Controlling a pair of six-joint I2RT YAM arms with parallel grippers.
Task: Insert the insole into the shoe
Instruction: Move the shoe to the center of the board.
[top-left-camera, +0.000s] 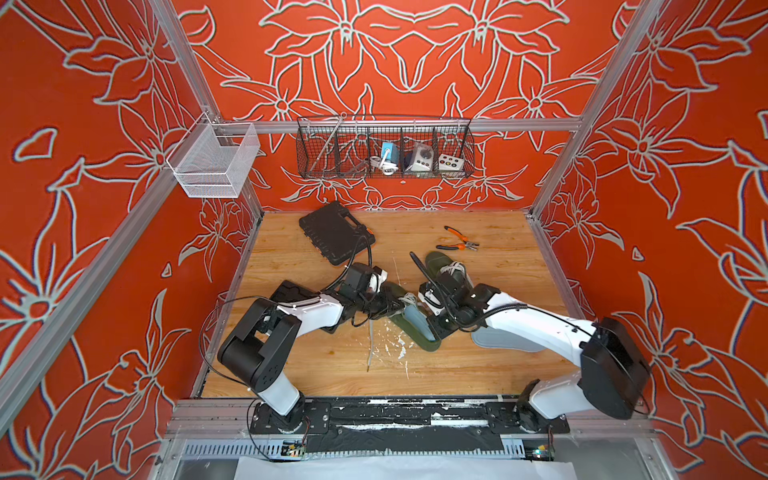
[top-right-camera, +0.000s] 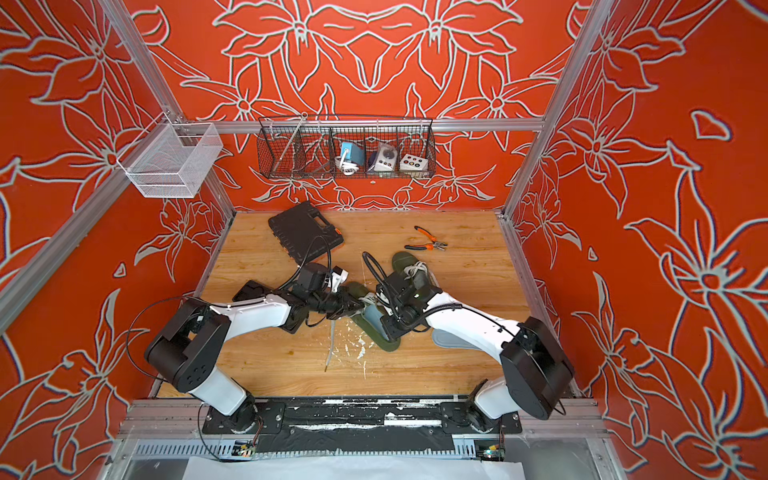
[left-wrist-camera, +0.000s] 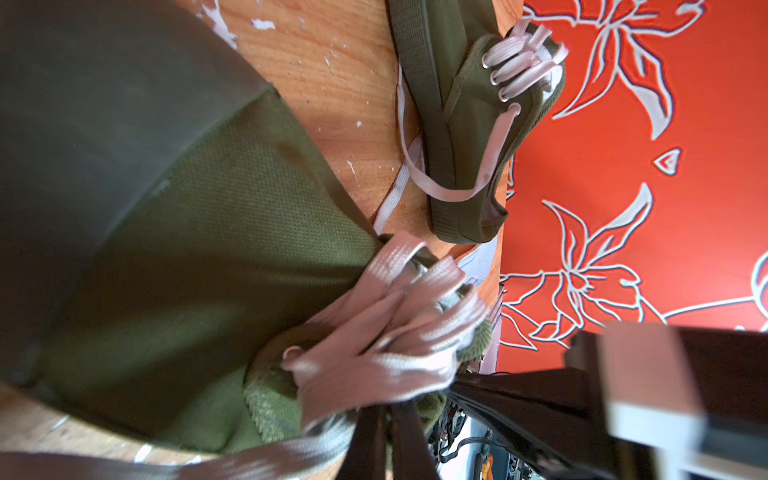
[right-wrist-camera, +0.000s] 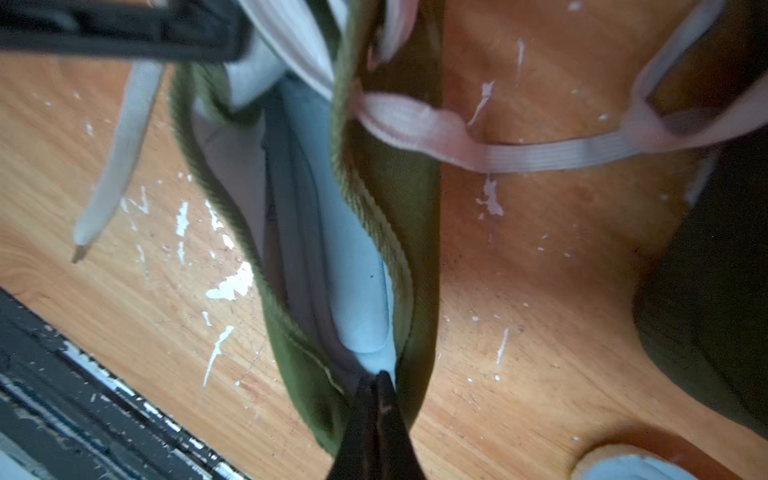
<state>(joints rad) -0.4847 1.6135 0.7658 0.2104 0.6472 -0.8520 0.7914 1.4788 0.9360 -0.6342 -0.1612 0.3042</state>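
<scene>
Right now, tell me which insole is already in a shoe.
The pale blue insole inside the near shoe, its heel end at the right gripper. The other insole lies flat on the table, partly hidden by the right arm.

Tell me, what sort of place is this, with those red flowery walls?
Probably a small robot test booth: printed red walls hang on a bare aluminium frame, and a left arm and a right arm are mounted at the edge of a wooden table, working on a green shoe.

The right arm covers part of the loose insole; the shoe is blurred.
</scene>
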